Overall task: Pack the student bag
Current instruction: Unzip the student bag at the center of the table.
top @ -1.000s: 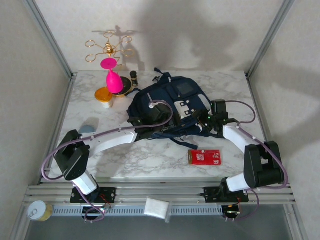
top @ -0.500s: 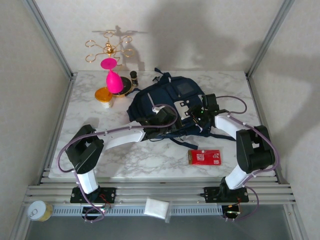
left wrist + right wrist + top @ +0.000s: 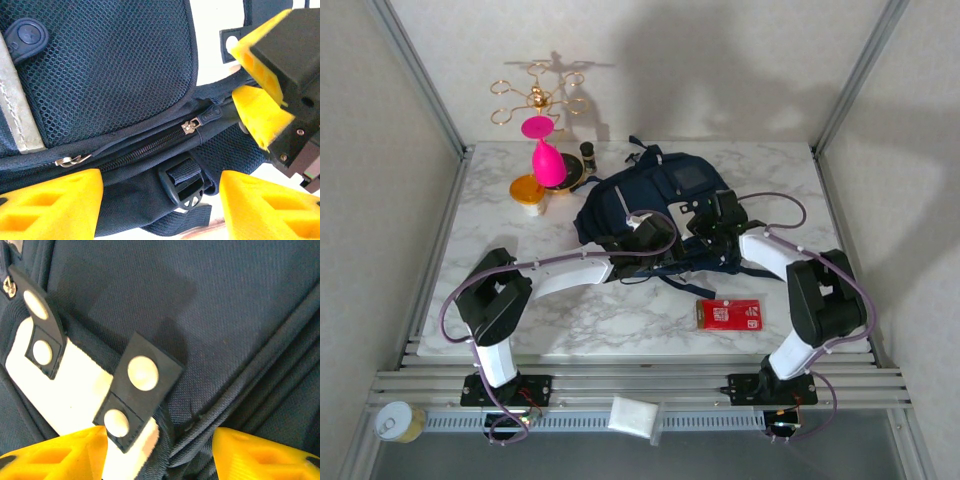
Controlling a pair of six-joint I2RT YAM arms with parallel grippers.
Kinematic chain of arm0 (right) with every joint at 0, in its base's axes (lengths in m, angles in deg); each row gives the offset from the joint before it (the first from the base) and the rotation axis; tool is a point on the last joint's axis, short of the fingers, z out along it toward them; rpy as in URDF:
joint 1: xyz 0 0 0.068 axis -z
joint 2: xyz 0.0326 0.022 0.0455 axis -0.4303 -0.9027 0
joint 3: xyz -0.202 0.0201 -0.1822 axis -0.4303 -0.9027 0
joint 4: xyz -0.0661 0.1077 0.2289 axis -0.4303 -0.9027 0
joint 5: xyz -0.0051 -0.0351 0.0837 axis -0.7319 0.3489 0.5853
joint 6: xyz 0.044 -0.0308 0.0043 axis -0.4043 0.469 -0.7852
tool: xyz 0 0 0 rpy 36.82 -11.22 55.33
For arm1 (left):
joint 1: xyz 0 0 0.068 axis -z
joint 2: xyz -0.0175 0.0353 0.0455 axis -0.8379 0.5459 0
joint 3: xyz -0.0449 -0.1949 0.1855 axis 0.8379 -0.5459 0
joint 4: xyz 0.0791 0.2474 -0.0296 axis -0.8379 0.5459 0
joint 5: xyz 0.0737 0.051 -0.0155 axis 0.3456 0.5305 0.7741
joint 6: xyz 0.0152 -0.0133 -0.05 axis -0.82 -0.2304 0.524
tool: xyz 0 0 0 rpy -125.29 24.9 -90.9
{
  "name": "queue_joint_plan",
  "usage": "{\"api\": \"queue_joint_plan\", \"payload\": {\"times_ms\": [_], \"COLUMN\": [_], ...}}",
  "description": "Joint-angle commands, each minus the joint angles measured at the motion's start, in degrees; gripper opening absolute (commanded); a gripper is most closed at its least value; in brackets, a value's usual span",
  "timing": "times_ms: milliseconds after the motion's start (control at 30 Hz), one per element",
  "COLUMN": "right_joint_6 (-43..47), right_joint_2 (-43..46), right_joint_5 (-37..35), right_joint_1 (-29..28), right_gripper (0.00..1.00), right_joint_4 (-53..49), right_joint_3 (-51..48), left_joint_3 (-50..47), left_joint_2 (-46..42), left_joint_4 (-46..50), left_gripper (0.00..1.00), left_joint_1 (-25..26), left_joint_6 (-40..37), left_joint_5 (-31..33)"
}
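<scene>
The student bag (image 3: pixel 670 185) lies mid-bench (image 3: pixel 590 315), nearer the far edge. The left fingers (image 3: pixel 161 187) stand wide apart over the bag's zip (image 3: pixel 145 147), holding nothing. The right fingers (image 3: pixel 160 440) are parted too, set against the navy fabric by 2 studded tabs (image 3: pixel 137 392), with no hold on anything that I can make out

The left gripper (image 3: pixel 160 197) stands with its jaws wide apart astride the student bag (image 3: pixel 115 75). Below the bag's navy mesh panel, a zipper (image 3: pixel 145 147) and a black buckle (image 3: pixel 182 180) lie between the fingers. To the right, the right gripper (image 3: pixel 240 77) has its yellow fingers slightly parted at the bag's edge.
</scene>
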Motion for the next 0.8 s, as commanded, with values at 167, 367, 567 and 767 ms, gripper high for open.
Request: {"api": "queue_joint_plan", "payload": {"times_ms": [167,367,567,767], "right_joint_6": [-1.1,-1.3,-3.8,-6.2], "right_joint_2": [-5.9,-4.7,1.6,6.9], "right_joint_5": [0.9,3.0,9.4,15.2], "right_joint_1": [-0.9,-0.9,1.0,3.0], "right_gripper": [0.49,0.23,0.0,0.0], "right_joint_4": [-1.1,1.3,8.2,14.9], "right_joint_3": [1.7,4.8,1.3,-0.5], "left_joint_3": [1.2,1.9,5.9,10.5], "left_joint_2": [0.7,0.2,0.7,2.1], "left_joint_4": [0.8,1.2,6.6,10.1], "left_gripper": [0.63,0.63,0.64,0.64], "left_joint_1": [0.6,0.6,0.6,0.6], "left_joint_6": [1.5,2.1,1.0,0.3], "left_joint_5": [0.0,-0.7,2.7,4.0]}}
